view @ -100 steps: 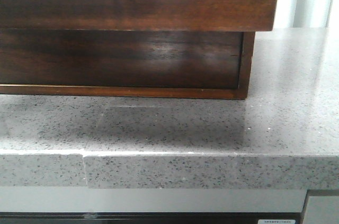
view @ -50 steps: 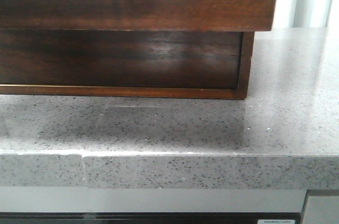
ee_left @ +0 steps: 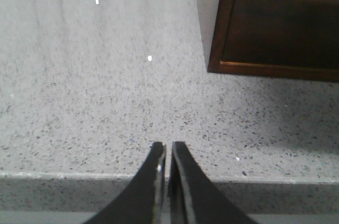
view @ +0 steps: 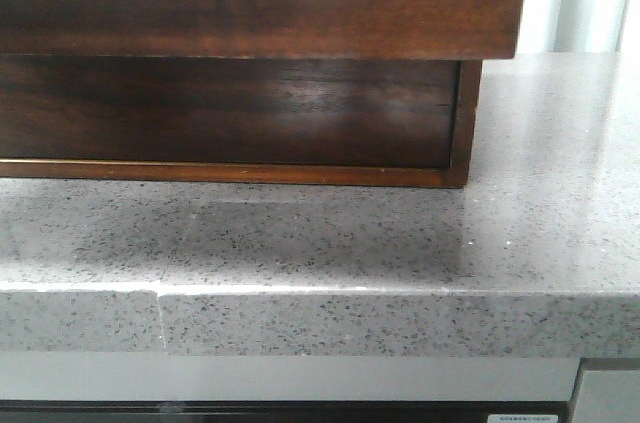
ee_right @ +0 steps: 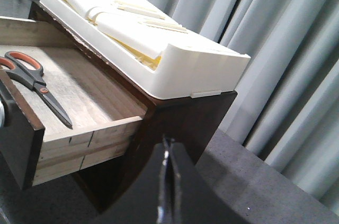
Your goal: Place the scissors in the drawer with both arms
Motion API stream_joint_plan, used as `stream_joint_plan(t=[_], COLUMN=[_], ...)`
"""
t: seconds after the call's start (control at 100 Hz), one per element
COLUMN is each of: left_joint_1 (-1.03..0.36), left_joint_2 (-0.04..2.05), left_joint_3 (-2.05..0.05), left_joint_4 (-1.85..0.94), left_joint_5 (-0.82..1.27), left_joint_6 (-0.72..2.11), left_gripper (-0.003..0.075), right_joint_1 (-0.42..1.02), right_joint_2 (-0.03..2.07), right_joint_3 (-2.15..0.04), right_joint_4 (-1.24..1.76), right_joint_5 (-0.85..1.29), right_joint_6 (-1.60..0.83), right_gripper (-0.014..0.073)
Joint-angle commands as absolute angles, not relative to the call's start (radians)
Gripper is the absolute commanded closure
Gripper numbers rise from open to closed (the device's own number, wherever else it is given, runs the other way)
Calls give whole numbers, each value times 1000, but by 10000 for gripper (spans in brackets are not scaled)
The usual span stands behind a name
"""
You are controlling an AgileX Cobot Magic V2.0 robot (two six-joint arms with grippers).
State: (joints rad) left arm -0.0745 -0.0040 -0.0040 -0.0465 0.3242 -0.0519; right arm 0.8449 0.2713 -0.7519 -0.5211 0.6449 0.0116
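The scissors (ee_right: 33,82), with grey handles lined in orange, lie flat on the pale wood floor of the pulled-out drawer (ee_right: 95,97) in the right wrist view. In the front view the drawer's dark glossy front panel (view: 300,18) juts out over the counter, and the scissors are hidden there. My right gripper (ee_right: 168,145) is shut on nothing, beside the cabinet's corner and below the drawer's side. My left gripper (ee_left: 168,149) is shut and empty, low over the counter's front edge, to the left of the cabinet (ee_left: 275,28).
A white plastic tray (ee_right: 159,49) sits on top of the cabinet. The grey speckled counter (view: 540,223) runs in front of and to the right of the cabinet (view: 250,113). Grey curtains (ee_right: 286,49) hang behind.
Only the sheen on the cabinet face below the drawer shifts a little. The drawer front stays about where it was.
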Motion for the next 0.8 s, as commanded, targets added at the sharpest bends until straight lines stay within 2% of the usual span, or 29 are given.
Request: stream_joint_plan(t=[0.0,0.71,0.79], left_joint_1=[-73,-73,-73], left_joint_2=[-38,-38,-38], left_joint_3=[16,16,16], left_joint_4=[-96,-112,-112], left_joint_5=[297,295,295], left_joint_6=[-62,-62,-62], left_gripper=[740,740,740], right_joint_1=[844,844,844], right_joint_2=[285,285,285], right_joint_3=[-773,-773,-767], right_joint_4=[-556,-556,-569], right_joint_5=[573,573,639], right_joint_6=[11,11,11], right_gripper=[639,640,640])
